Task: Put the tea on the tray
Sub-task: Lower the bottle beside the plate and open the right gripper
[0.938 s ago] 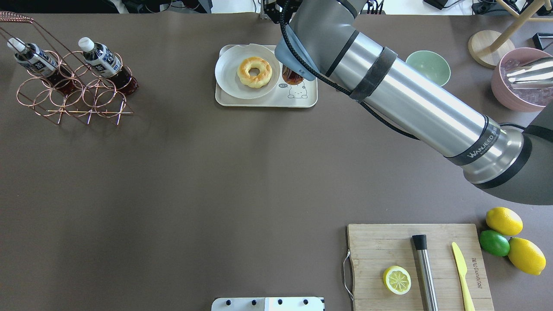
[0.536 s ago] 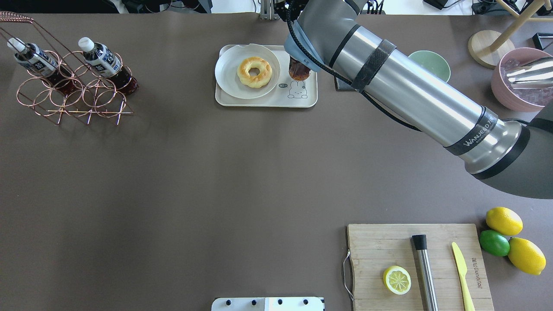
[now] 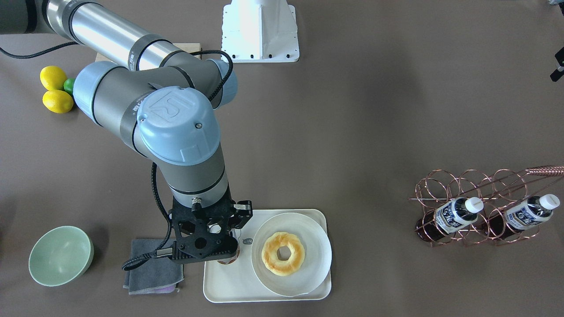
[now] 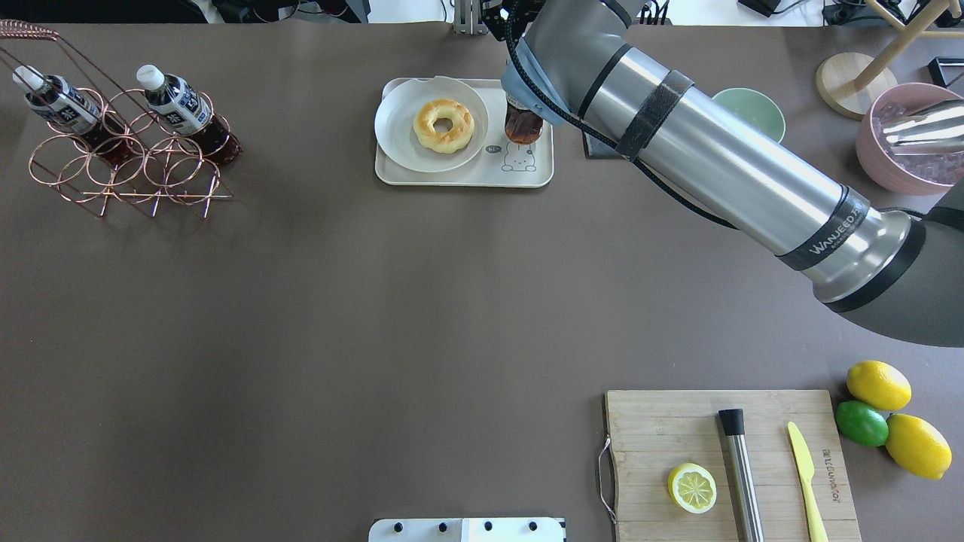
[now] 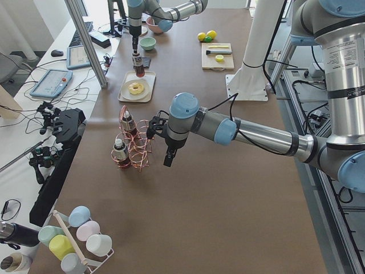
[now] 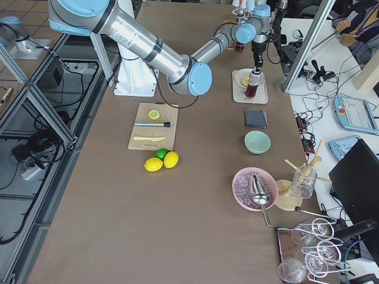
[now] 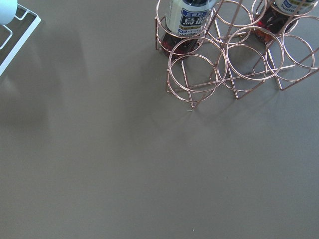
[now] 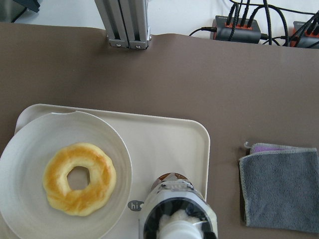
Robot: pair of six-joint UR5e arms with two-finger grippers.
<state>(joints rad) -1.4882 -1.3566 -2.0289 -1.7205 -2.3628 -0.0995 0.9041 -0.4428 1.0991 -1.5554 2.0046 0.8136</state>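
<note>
Brown counter (image 4: 301, 301). Upper left: copper wire rack (image 4: 83, 167) with two bottles (image 4: 177, 102); left gripper (image 5: 168, 161) beside it, open. Upper centre: tray (image 4: 459, 178); plate (image 4: 399, 120) with doughnut (image 4: 444, 126); tea (image 4: 523, 128) upright at its right end, clamped at the top by right gripper (image 3: 222, 251).

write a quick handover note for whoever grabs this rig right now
Right gripper: shut on the tea, holding it upright by its top.
Left gripper: hanging beside the copper wire rack; open.
The tea is over the free end of the tray, next to the plate with the doughnut. Whether its base touches the tray is unclear.
Done: tea picked and brought to the tray.
Left: confirm it is seated, open the jaws, withdraw.
</note>
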